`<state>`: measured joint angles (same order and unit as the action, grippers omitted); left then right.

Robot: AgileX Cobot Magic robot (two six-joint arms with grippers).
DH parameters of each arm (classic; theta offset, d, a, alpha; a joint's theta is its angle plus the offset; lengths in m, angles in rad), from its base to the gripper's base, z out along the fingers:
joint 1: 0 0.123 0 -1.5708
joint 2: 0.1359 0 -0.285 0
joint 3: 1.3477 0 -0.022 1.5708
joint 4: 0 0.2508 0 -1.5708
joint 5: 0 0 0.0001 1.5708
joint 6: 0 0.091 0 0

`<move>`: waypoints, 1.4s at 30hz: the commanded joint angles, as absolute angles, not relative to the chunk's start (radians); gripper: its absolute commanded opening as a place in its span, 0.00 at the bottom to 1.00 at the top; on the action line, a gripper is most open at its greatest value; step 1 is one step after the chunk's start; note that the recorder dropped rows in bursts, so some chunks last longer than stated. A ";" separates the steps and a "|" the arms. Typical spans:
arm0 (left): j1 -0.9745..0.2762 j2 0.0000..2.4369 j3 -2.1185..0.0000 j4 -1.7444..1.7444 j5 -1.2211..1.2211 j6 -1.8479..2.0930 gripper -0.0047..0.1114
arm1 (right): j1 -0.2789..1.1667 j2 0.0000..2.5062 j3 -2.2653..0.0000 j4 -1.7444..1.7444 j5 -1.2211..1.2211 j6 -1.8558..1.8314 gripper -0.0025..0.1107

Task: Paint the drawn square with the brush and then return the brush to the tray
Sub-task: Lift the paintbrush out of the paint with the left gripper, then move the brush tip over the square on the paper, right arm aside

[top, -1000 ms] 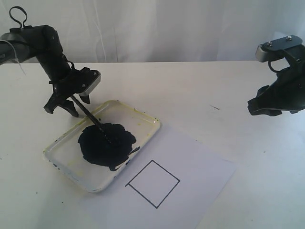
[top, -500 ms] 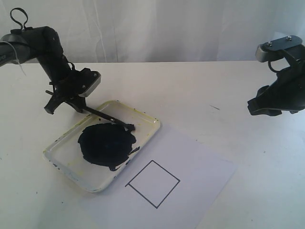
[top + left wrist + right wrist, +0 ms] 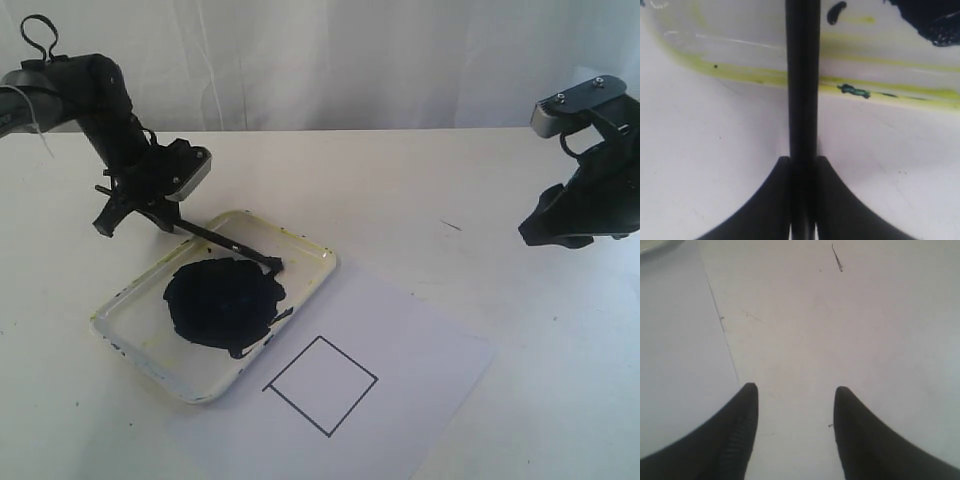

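My left gripper (image 3: pixel 145 213) is shut on the brush (image 3: pixel 225 243) and hovers just outside the tray's (image 3: pixel 135 325) far left side. The black handle slants down to the right, and its tip rests at the far edge of the blue-black paint puddle (image 3: pixel 222 300). In the left wrist view the handle (image 3: pixel 802 75) runs straight out from between the gripper's (image 3: pixel 803 162) closed fingers, across the yellowish tray rim (image 3: pixel 740 75). The drawn square (image 3: pixel 321 385) on the paper sheet (image 3: pixel 430 350) is blank white inside. My right gripper (image 3: pixel 540 232) hangs open and empty above the table at the right (image 3: pixel 796 395).
The paper sheet lies against the tray's right side and reaches the near edge of the view. A small dark mark (image 3: pixel 451 226) sits on the white table between the tray and the right arm. A white curtain backs the table.
The brush swung from standing steeply in the puddle's middle to lying flatter, with its tip at the puddle's far right edge. The left gripper turned with it. The right arm barely moved.
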<state>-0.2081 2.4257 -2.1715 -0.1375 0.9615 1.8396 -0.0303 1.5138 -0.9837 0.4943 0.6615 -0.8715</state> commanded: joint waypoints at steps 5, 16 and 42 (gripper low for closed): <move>-0.212 2.329 -2.175 -0.146 1.048 1.831 0.04 | -0.012 1.516 -0.991 0.503 0.645 -0.938 0.69; -0.212 2.233 -2.175 -0.081 1.221 1.753 0.04 | 0.167 1.600 -0.991 0.573 0.693 -1.043 0.69; -0.303 1.990 -1.881 0.024 1.221 1.548 0.04 | 0.359 1.711 -0.987 0.430 0.669 -1.137 0.69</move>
